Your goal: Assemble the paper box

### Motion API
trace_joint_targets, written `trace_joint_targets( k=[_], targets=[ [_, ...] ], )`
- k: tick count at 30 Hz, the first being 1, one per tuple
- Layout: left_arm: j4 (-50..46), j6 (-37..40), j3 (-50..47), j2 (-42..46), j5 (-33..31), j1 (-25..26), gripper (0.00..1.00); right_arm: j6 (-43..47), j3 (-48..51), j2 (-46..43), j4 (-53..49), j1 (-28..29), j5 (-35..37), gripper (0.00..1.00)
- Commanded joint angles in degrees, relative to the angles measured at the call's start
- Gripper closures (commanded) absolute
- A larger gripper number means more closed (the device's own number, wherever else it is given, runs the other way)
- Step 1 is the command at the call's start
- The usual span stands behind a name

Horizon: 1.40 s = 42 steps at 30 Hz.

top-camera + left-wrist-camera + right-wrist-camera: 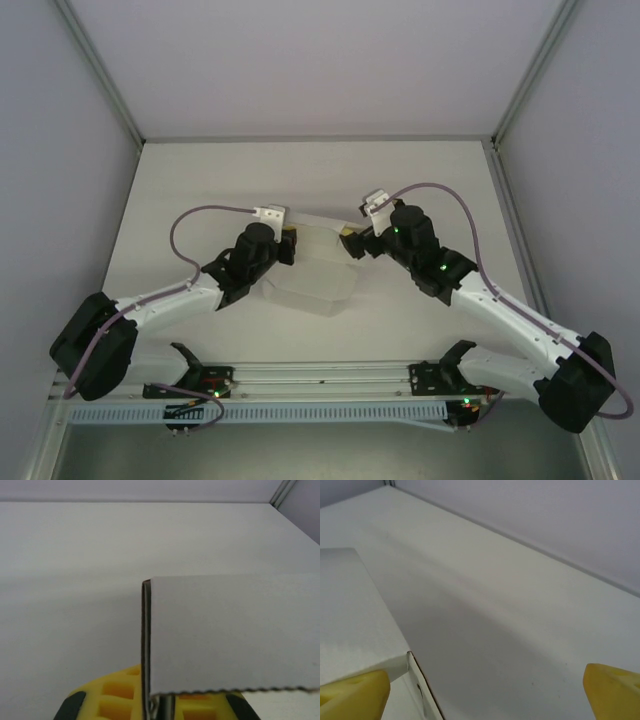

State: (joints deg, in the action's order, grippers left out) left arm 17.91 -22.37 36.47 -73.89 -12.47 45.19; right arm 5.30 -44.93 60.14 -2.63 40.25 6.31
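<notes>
rail (pixel 320 375): nearest to us, running along the near edge of the table (pixel 200 180), with both arms rising from it.
left gripper (pixel 288 243): we see its yellow pads (pixel 117 695) pressed together on a thin upright edge of the paper box (pixel 315 275).
paper box: pale card resting mid-table, between the two grippers.
right gripper (pixel 350 243): fingers stand wide apart. One finger (pixel 350 695) is just beside a box corner, and the other is over bare table.
walls (pixel 320 60): plain grey, farthest back.
</notes>
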Motion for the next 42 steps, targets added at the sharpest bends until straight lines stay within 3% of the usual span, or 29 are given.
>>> trace_joint_targets(
  k=[1,6,9,13,20,25,31,42],
  targets=[
    [6.3,-1.8,1.3,0.8,10.5,1.7,1.00,-3.2,4.4,0.0,15.1,0.4,-2.4,0.00],
    [5.6,-4.3,2.2,0.1,11.2,1.7,1.00,-7.2,11.1,-3.4,27.5,0.4,4.5,0.00],
    [5.7,-5.2,2.4,-0.6,11.6,1.7,1.00,-9.3,13.7,-6.7,29.1,0.4,7.1,0.00],
    [5.7,-5.5,1.9,-0.6,10.1,0.9,1.00,-10.0,11.0,-12.0,14.2,0.4,5.1,0.00],
    [5.7,-6.1,-0.8,2.5,9.9,-3.8,1.00,-18.0,9.9,-25.1,-10.5,0.3,10.6,0.00],
    [3.0,-5.0,-0.9,5.1,9.1,-6.4,1.00,-20.5,10.7,-29.2,-19.3,0.3,9.7,0.00],
    [2.1,-3.4,-0.4,5.7,9.2,-7.0,1.00,-19.9,13.1,-25.5,-14.9,0.2,10.1,0.00],
    [2.3,-2.0,-0.6,5.6,12.0,-7.0,1.00,-13.2,8.1,-14.3,-7.1,-0.7,8.2,0.00]
  ],
)
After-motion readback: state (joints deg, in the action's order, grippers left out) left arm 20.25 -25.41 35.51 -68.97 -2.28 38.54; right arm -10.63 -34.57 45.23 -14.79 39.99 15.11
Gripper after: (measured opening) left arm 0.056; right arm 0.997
